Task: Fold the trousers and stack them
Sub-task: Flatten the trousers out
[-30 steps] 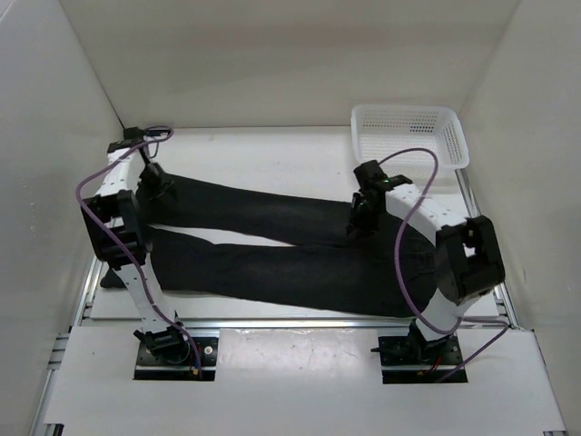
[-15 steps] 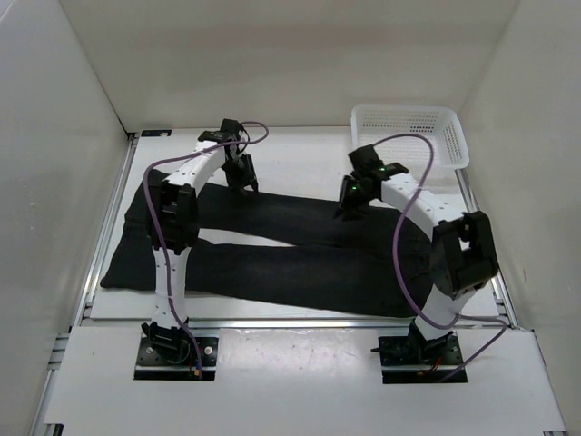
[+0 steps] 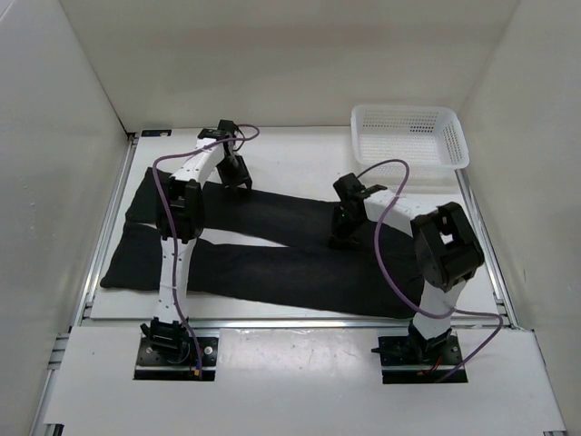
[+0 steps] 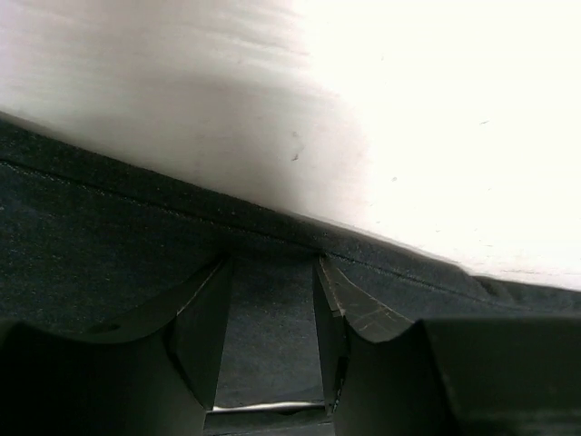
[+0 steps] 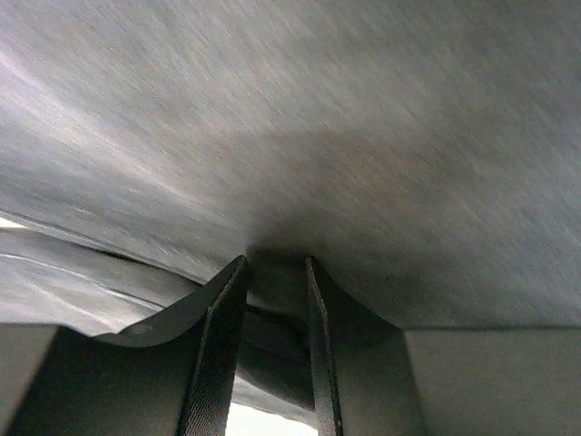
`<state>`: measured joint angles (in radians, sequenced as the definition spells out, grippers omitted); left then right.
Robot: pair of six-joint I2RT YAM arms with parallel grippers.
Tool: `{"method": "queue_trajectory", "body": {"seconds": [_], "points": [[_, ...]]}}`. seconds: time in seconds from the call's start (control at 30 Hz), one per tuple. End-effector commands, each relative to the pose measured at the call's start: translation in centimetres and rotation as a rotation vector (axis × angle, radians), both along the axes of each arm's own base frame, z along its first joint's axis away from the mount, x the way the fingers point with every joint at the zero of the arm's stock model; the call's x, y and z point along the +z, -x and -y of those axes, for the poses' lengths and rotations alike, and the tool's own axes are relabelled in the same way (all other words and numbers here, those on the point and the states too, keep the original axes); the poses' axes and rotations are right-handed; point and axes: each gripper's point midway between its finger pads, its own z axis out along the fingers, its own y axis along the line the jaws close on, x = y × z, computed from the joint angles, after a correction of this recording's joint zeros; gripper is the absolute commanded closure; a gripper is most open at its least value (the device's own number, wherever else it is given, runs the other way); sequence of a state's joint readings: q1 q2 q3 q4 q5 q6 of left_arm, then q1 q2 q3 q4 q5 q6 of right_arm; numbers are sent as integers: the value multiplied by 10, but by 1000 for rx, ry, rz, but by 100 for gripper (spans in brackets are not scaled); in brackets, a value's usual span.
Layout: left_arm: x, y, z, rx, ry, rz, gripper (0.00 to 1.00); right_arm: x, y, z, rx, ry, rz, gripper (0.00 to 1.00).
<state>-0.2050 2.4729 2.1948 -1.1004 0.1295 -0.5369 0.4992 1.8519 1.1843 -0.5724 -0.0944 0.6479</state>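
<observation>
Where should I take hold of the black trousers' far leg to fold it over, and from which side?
Probably pinch the far leg of the trousers at its long outer edge, coming in low from the far side of the table. The cloth lies flat, and that edge is a thin free lip against bare table, so a finger can slide under.

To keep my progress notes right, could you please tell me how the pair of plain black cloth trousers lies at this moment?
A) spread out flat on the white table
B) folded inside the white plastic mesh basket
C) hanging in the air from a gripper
A: the top view shows the black cloth trousers lying flat on the white table, both legs reaching left, outside the white plastic mesh basket.
</observation>
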Motion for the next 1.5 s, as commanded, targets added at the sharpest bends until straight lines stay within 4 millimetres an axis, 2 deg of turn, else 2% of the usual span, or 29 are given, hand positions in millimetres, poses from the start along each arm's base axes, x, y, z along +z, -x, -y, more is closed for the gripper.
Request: {"method": "queue_trajectory", "body": {"seconds": [0.0,0.1,0.17,0.23,0.3,0.33,0.4,0.43,0.47,0.5,0.53,0.57,0.6,0.63,0.67,0.7,0.73,0.83,0.97,1.03,1.07,1.13,1.2,1.33,1.37,1.43,1.47], "points": [[-1,-13,1,-5,-17,32,48,-5,30,24,-18,94,-30,63],[7,-23,4,-30,-6,63,48,-1,34,28,-7,104,-23,66],[24,-30,5,-41,-3,99,47,5,31,35,-17,131,8,66],[57,-29,4,-54,2,147,45,28,23,38,-21,136,76,66],[80,-24,-1,-70,-13,185,42,43,15,50,-59,189,142,64],[112,-22,-3,-64,-14,250,41,58,14,56,-81,202,175,61],[119,-10,-23,-42,-47,244,41,73,8,71,-129,238,224,57],[141,0,-27,-36,-53,277,44,84,9,82,-154,256,251,57],[144,5,-36,-29,-57,283,49,85,10,88,-172,255,254,57],[123,25,-46,-29,-72,215,55,90,11,103,-214,255,258,57],[120,35,-47,-29,-74,202,61,88,15,109,-234,247,244,57],[130,47,-52,-24,-84,220,73,85,19,116,-252,240,226,57],[106,68,-55,-28,-94,156,78,73,26,124,-273,213,179,59],[99,77,-56,-29,-95,144,82,65,30,127,-289,191,150,61],[102,87,-52,-38,-59,163,85,59,27,135,-323,163,138,64],[81,102,-46,-52,-19,129,85,48,35,137,-337,140,99,64],[72,110,-47,-52,-21,112,87,43,34,132,-343,83,81,65],[42,130,-48,-35,-40,21,89,30,29,141,-414,30,35,65],[10,126,-54,-10,-91,-50,89,9,13,159,-503,24,-24,65],[8,113,-52,-9,-90,-40,89,-1,6,168,-528,53,-53,65],[0,110,-52,-10,-92,-55,89,1,-3,171,-544,63,-38,65],[2,98,-48,-11,-80,-37,89,-6,-12,175,-555,77,-55,65],[-7,91,-50,-2,-73,-51,89,-1,-31,181,-563,100,-27,65],[-7,72,-51,-4,-75,-54,89,-3,-53,188,-567,128,-27,65],[7,61,-50,-13,-73,-23,89,5,-66,188,-569,121,-3,65],[14,52,-48,-13,-71,-13,89,9,-75,191,-551,134,11,65],[29,40,-48,-18,-76,30,89,14,-82,191,-552,132,20,65]]}}
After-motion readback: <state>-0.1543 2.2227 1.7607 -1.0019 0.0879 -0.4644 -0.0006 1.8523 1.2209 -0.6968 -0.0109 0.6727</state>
